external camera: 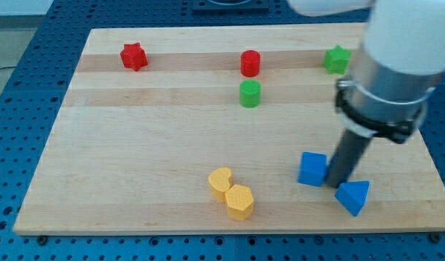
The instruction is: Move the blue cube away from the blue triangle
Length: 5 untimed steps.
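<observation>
The blue cube (312, 169) sits on the wooden board (164, 159) at the view's lower right. The blue triangle (353, 196) lies just to its lower right, a small gap apart. My tip (336, 184) is down on the board in that gap, touching or nearly touching the cube's right side and just above-left of the triangle. The dark rod rises from it to the arm's grey and white body at the view's upper right.
A yellow heart (220, 182) and a yellow hexagon (239, 201) touch each other at the bottom centre. A red star (133, 56), a red cylinder (250, 63), a green cylinder (250, 93) and a green star (337, 59) stand along the top.
</observation>
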Available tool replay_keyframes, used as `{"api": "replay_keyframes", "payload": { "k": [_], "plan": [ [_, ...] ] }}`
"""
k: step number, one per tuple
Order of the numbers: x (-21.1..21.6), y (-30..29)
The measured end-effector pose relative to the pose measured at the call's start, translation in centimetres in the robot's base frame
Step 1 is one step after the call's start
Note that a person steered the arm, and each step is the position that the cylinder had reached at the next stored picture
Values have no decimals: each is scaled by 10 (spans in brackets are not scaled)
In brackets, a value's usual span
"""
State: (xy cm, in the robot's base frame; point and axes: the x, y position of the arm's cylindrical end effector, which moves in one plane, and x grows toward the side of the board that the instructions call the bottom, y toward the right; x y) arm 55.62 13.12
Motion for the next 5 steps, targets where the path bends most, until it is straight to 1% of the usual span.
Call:
{"api": "replay_keyframes", "payload": {
  "k": [1, 2, 3, 4, 5],
  "plan": [
    [-16, -57],
    [-50, -111],
    [-97, -173],
    [-136, -231],
    [-156, -285]
  ]
}}
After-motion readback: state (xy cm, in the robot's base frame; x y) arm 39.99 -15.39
